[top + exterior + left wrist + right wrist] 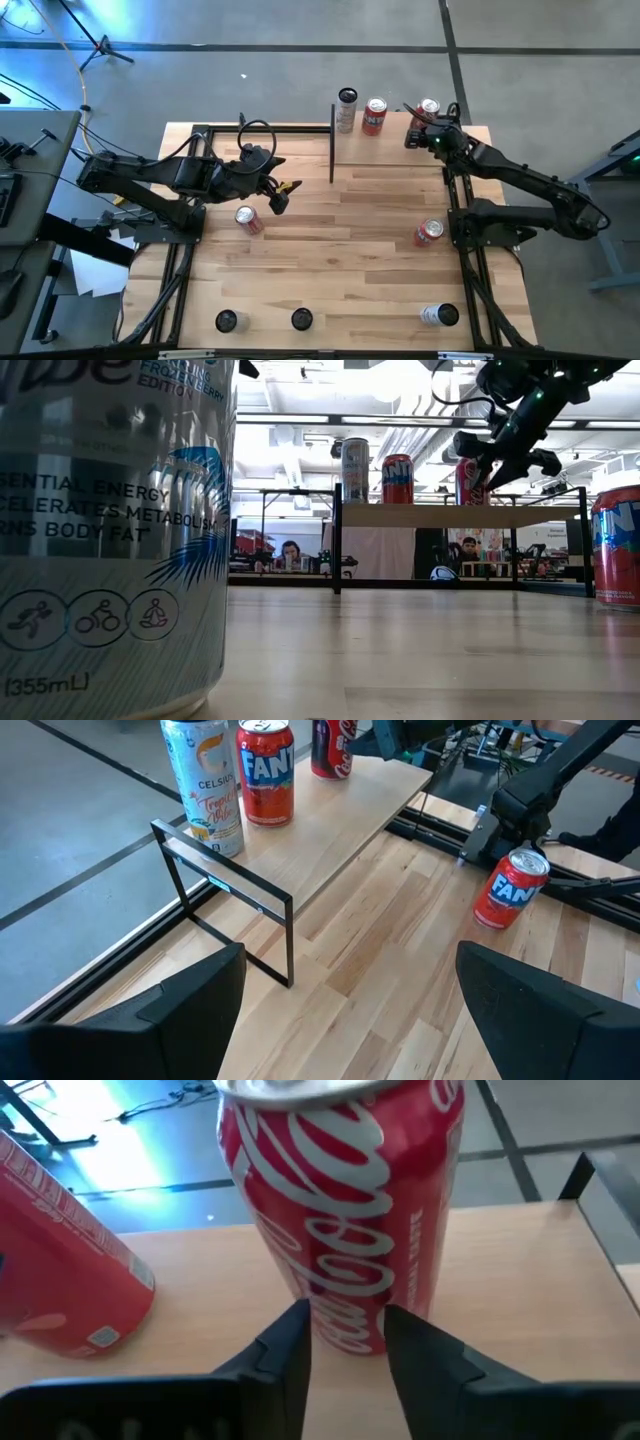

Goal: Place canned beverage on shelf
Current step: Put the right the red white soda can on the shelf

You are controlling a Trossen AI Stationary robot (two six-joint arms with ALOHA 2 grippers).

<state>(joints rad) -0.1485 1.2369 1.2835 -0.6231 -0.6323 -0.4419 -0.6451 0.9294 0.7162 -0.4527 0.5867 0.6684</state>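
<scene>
Pale plank tabletop (340, 260) fills the high view, with grey floor beyond; going left to right, the left gripper (277, 192) hangs over the left half of the table with its fingers well apart and holding nothing, and a red soda can (248, 220) stands upright just beside it; the shelf (350, 810) stands along the far edge, and on it, upright in a row, are a tall pale can (346, 110), a red soda can (374, 116) and, near the right end, a red cola can (345, 1210); the right gripper (345, 1342) is at that cola can, its two fingers drawn in against the lower front of the can's wall, though the wrist view does not settle whether they clamp it or merely touch it; nearer the front another soda can (429, 232) stands on the table, and more cans stand along the near edge; the cola can looks rigid but thin-walled and smooth, likely slippery, heavy if full; I judge it best held across the middle of its body, firmly but without denting, and kept upright.
</scene>
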